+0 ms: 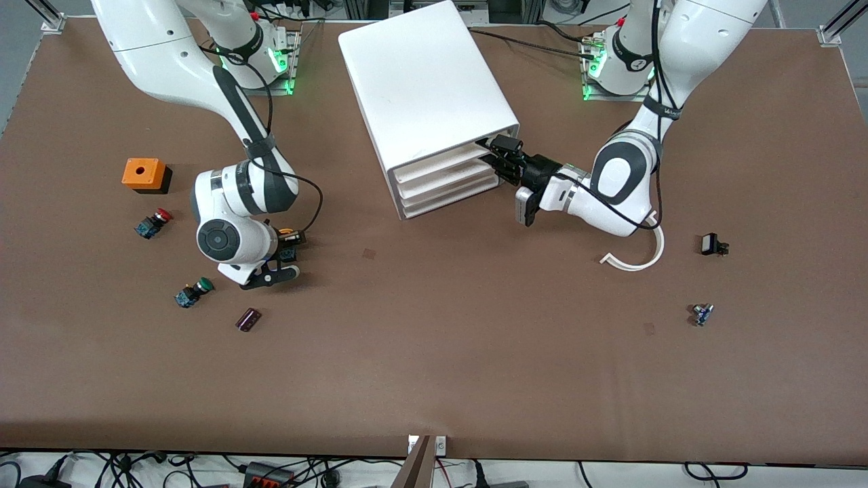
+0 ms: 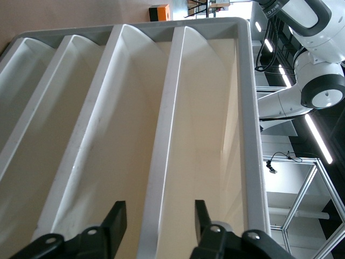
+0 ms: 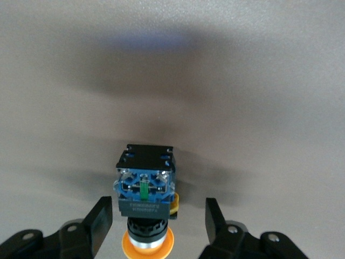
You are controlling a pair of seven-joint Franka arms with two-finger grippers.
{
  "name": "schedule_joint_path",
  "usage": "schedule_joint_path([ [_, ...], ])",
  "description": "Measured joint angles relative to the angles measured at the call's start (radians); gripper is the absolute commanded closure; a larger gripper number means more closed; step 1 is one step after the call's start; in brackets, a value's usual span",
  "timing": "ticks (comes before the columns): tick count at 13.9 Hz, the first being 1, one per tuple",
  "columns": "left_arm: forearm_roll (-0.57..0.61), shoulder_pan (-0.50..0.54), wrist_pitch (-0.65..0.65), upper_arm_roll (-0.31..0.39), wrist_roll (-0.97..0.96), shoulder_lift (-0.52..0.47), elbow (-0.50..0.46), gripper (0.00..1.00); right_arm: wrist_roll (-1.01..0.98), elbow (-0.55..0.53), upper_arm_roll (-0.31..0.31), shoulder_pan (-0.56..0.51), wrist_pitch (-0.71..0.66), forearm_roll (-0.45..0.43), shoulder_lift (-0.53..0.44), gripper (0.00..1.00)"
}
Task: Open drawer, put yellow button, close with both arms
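Observation:
The white cabinet (image 1: 424,88) stands at the middle back of the table, its four drawers (image 1: 441,179) all pushed in. My left gripper (image 1: 495,157) is at the drawer fronts, at the end toward the left arm. In the left wrist view it (image 2: 159,220) is open, with one drawer's front lip (image 2: 161,162) between its fingers and touching neither. The yellow button (image 1: 288,238) lies on its side on the table toward the right arm's end. My right gripper (image 1: 283,259) is low over it. In the right wrist view it (image 3: 156,222) is open, its fingers on either side of the button (image 3: 145,189) without touching it.
Toward the right arm's end lie an orange box (image 1: 144,175), a red-capped button (image 1: 154,222), a green-capped button (image 1: 193,293) and a small dark block (image 1: 248,319). Toward the left arm's end lie a white curved piece (image 1: 658,232), a small black part (image 1: 712,245) and a small blue part (image 1: 702,314).

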Motion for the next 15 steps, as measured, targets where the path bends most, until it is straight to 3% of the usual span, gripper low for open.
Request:
schedule_joint_path([
  [2, -0.006, -0.002, 0.001, -0.003, 0.002, 0.006, 0.0, 0.86, 0.0, 0.0, 0.0, 0.001, 0.0, 0.001, 0.0, 0.91],
  [5, -0.009, -0.004, 0.004, -0.003, 0.012, 0.016, 0.0, 0.96, 0.0, 0.008, 0.001, 0.002, 0.0, 0.001, 0.0, 0.95],
  [10, -0.014, -0.004, 0.002, -0.004, 0.028, 0.018, 0.0, 0.97, 0.0, 0.119, 0.009, 0.007, -0.078, 0.005, -0.05, 1.0],
  [15, -0.011, 0.006, 0.005, 0.01, 0.03, 0.025, 0.022, 0.98, 0.043, 0.338, 0.008, 0.007, -0.313, 0.084, -0.112, 1.0],
])
